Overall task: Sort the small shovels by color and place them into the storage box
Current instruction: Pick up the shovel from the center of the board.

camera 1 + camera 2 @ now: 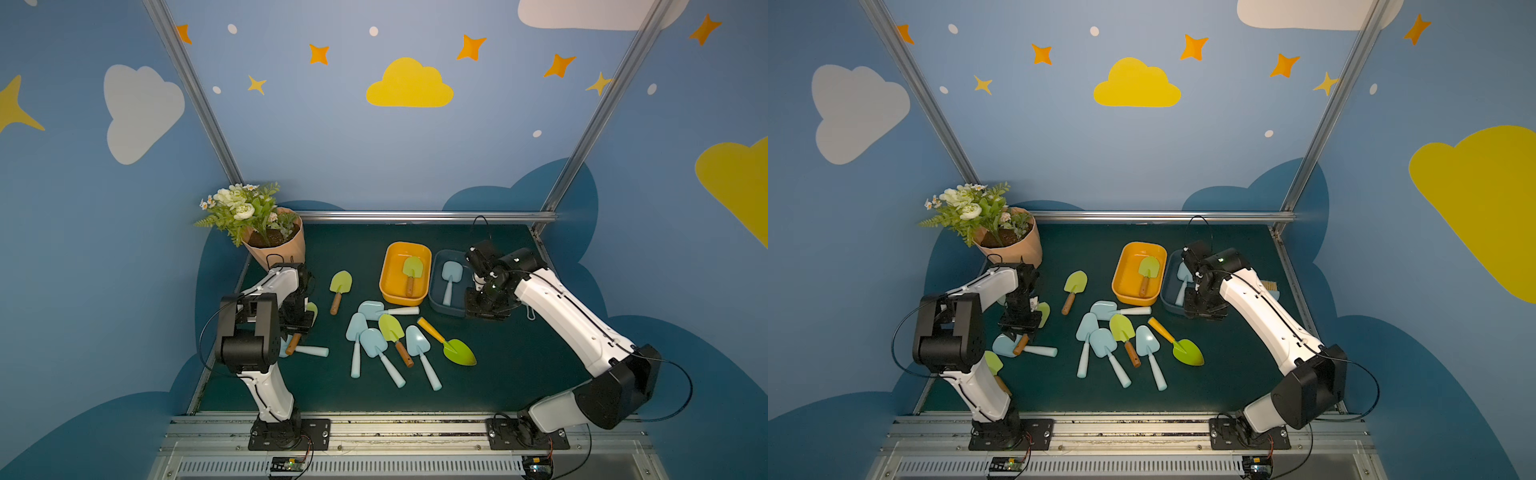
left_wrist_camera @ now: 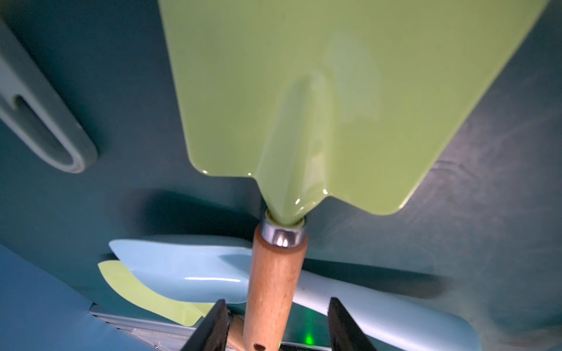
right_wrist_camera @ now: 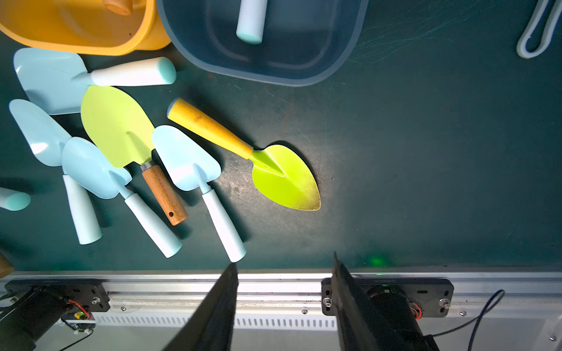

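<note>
Lime-green enamel fills the left wrist view. A wood-handled green shovel (image 2: 334, 106) lies at the 9 o'clock side of the dark green mat (image 1: 519, 353), its handle crossing a light blue shovel (image 2: 188, 273). The left gripper (image 2: 278, 301) straddles that handle. Its fingers (image 2: 213, 328) stand apart with a clear gap on one side, so it seems not yet clamped, though the view is too close to judge the other side. A second green blade (image 1: 993, 362) peeks from under the left arm.

The right gripper (image 3: 284, 259) hangs with its jaws apart and nothing between them, above the 5 o'clock corner of the blue-grey box (image 1: 434, 286). This box sits at about 1 o'clock on the mat and holds one pale blue shovel (image 1: 450, 276). Just beside it, at its 9 o'clock, the orange box (image 1: 409, 246) holds a brown-handled green shovel (image 1: 412, 270).

In mid-mat four blue shovels (image 1: 372, 343) lie bunched with a middle green shovel (image 1: 390, 326) among them. The orange-handled shovel (image 1: 459, 351) is at their 3 o'clock. A lone green shovel (image 1: 340, 282) lies at 10 o'clock from the bunch. A flower pot (image 1: 278, 249) stands in the 11 o'clock corner.
</note>
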Tool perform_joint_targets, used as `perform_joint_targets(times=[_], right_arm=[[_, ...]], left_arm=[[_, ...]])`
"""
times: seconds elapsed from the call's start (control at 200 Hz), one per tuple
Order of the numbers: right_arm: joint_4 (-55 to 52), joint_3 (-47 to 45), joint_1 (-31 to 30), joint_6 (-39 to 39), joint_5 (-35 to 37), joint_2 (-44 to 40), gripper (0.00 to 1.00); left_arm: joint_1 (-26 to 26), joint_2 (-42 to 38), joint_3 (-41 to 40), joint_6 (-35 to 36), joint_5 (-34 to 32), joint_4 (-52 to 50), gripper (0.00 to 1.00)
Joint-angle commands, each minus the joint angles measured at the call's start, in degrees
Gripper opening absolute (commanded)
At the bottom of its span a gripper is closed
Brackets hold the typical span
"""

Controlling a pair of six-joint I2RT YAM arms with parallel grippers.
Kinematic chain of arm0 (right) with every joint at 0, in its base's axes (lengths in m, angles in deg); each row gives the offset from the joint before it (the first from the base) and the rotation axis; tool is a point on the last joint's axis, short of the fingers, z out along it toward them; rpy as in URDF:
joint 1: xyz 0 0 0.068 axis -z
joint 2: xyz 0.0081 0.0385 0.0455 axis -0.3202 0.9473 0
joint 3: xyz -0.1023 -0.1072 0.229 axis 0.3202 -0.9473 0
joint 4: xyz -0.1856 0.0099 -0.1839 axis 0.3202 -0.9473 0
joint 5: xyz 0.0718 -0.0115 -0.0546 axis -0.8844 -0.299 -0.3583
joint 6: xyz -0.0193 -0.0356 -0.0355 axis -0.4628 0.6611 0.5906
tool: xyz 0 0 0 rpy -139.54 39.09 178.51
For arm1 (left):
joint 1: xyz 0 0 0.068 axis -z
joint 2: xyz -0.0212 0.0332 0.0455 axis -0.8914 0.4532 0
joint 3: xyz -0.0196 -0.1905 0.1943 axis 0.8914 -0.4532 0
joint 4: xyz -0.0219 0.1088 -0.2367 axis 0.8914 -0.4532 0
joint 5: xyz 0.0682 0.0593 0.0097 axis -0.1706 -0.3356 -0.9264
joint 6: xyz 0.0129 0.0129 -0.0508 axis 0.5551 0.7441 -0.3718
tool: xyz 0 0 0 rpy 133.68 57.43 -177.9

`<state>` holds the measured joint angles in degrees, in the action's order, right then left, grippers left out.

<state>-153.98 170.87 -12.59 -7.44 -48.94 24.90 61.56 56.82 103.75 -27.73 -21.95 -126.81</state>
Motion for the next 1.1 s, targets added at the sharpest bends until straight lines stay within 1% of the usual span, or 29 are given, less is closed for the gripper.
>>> perform_joint_targets(times=[0.0, 0.18, 0.425, 0.531, 0.796, 1.096], right_arm=[[0.6, -0.4, 0.2, 0.5, -0.4, 0.5, 0.51], [0.8, -0.5, 0.2, 0.3, -0.6, 0.7, 0.51], [1.0, -0.5, 0.2, 0.3, -1.0, 1.0, 0.52], [1.0, -0.5, 0.2, 0.3, -1.2, 0.9, 0.51], [1.0, -0.8, 0.2, 0.3, -1.0, 0.8, 0.51], [1.3, -1.0, 0.2, 0.2, -1.3, 1.1, 0.51]], left_arm=[[-0.2, 1.2, -0.4, 0.2, 0.5, 0.6, 0.42], [-0.2, 1.3, -0.1, 0.3, 0.4, 0.8, 0.39], [-0.3, -1.2, -1.3, -0.4, -0.4, 0.5, 0.34], [-0.3, -0.8, -1.4, -0.4, -0.3, 0.4, 0.32], [0.2, 0.4, -0.1, -0.2, -0.4, 0.4, 0.21], [1.1, 0.5, -0.3, -0.3, -1.0, 1.1, 0.05]])
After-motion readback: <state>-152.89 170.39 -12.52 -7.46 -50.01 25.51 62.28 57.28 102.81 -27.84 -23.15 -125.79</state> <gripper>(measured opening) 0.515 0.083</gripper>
